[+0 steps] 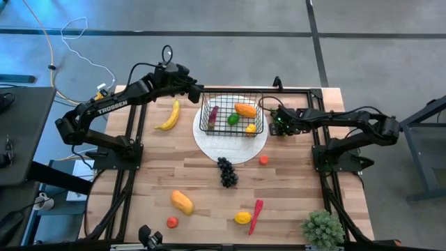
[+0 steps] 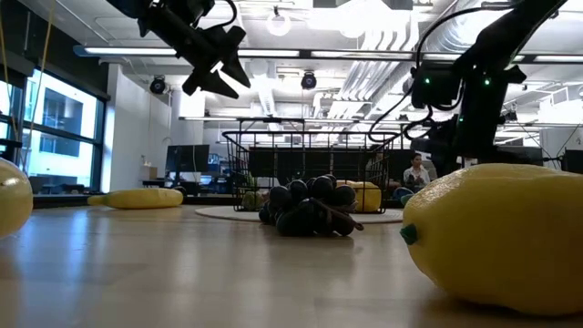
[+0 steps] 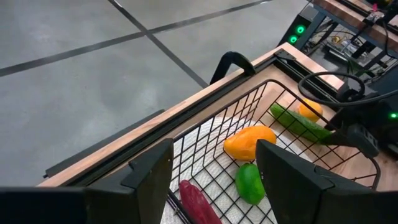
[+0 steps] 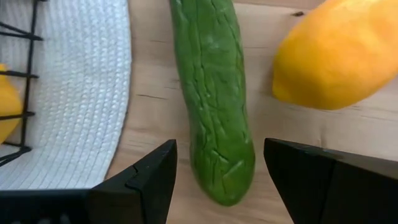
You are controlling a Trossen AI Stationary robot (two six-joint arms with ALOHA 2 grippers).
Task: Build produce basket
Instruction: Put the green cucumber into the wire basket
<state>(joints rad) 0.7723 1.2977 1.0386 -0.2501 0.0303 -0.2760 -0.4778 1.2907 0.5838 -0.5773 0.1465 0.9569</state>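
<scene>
Black wire forms the basket [image 1: 232,116], which stands on a round white plate [image 1: 230,150] at the far middle of the wooden table [image 1: 293,195]. Inside it lie an orange fruit [image 1: 244,109], a small green piece [image 1: 233,119], a dark red piece [image 1: 213,113] and a yellow piece [image 1: 251,128].

The left gripper [image 1: 197,93] hangs above the far left corner of the basket with its fingers wide apart and holding nothing. The right gripper [image 4: 217,177] is low at the right side of the basket, fingers also wide apart, on both sides of the end of the green cucumber [image 4: 214,93] but not touching it. An orange-yellow fruit [image 4: 339,53] lies just beside the cucumber, and the plate edge is on its other side.

Other produce is spread on the table: a banana [image 1: 168,117] left of the basket, dark grapes [image 1: 226,171] just in front of the plate, a small red-orange piece [image 1: 264,160], an orange mango-like fruit [image 1: 182,202], a tomato [image 1: 172,222], a lemon [image 1: 242,217] and a red chili [image 1: 256,215]. A green bushy plant [image 1: 323,229] stands at the near right corner.
</scene>
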